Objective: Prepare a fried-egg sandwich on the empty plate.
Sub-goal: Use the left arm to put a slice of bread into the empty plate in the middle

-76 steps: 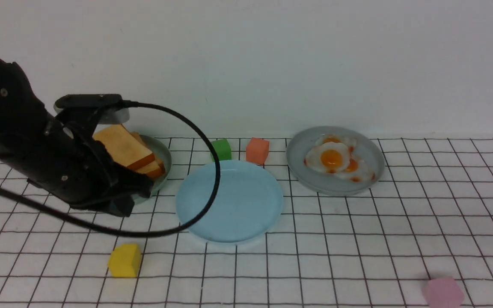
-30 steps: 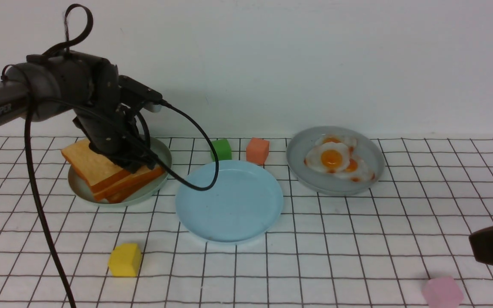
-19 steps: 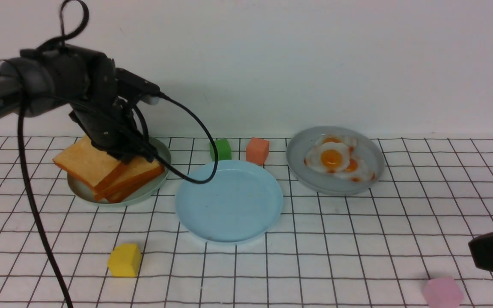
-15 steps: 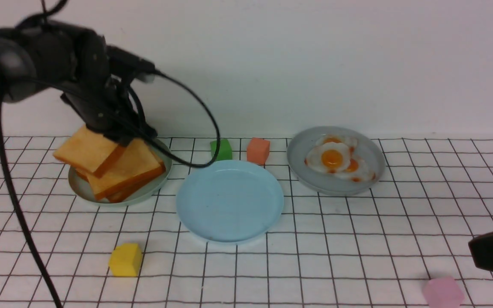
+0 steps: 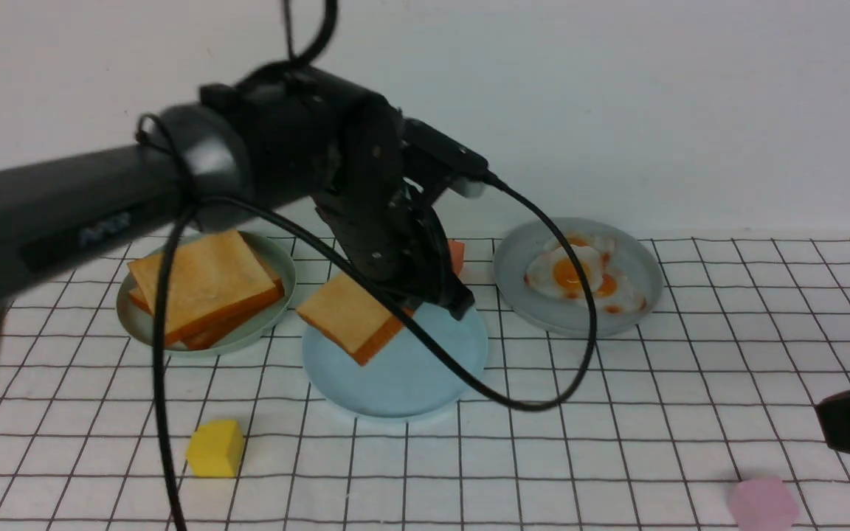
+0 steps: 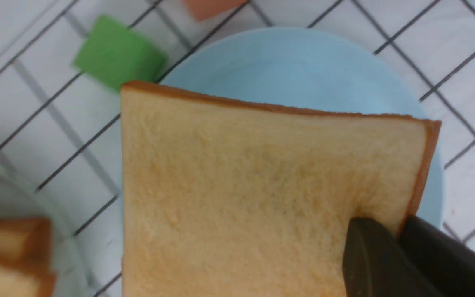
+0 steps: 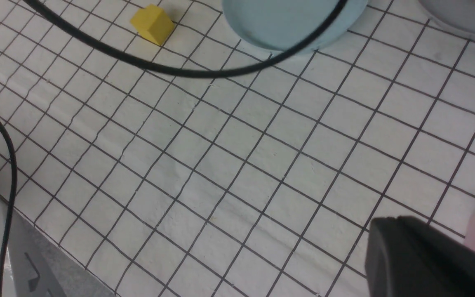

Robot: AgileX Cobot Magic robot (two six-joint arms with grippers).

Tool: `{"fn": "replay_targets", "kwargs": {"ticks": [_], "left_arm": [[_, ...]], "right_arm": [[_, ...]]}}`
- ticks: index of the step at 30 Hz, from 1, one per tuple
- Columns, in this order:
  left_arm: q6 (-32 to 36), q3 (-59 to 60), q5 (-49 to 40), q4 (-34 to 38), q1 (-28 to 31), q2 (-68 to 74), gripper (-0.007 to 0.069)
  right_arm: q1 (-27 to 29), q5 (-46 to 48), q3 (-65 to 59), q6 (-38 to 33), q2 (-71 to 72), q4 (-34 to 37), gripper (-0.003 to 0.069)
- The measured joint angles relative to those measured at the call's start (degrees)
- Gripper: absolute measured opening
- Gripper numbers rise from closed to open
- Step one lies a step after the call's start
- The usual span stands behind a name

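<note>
Left pincer [image 6: 388, 235] grips the toast slice [image 5: 350, 316] — corner-held, tilted over the empty plate [image 5: 425, 380].

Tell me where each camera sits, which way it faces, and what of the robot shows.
Front view: between the arms, facing forward over the gridded white cloth to the wall; the black left arm crosses it, the right gripper shows at the right edge.
Left wrist view: on that wrist, looking down past the left gripper at its square golden-brown toy toast slice over the round sky-blue plastic plate.
Right wrist view: on that wrist, looking down at the cloth; dark fingers show.
Shared: all three show the plate.
</note>
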State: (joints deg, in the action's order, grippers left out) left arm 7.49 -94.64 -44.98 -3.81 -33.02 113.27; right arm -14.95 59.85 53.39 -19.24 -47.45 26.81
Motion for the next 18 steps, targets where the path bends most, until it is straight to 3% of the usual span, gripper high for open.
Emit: {"fn": "replay_targets", "kwargs": {"ticks": [8, 12, 18], "left_arm": [[0.00, 0.00, 4.62, 0.11, -0.20, 3.38, 0.0058], [0.00, 0.11, 4.67, 0.98, -0.20, 3.84, 0.0115], [-0.26, 0.11, 4.44, 3.81, -0.20, 3.93, 0.0264]], "right_arm": [[0.00, 0.00, 0.00, 0.00, 0.00, 0.00, 0.0031], [0.00, 0.00, 0.00, 0.00, 0.00, 0.00, 0.0031], [0.00, 0.06, 0.00, 0.00, 0.00, 0.00, 0.0032]]}}
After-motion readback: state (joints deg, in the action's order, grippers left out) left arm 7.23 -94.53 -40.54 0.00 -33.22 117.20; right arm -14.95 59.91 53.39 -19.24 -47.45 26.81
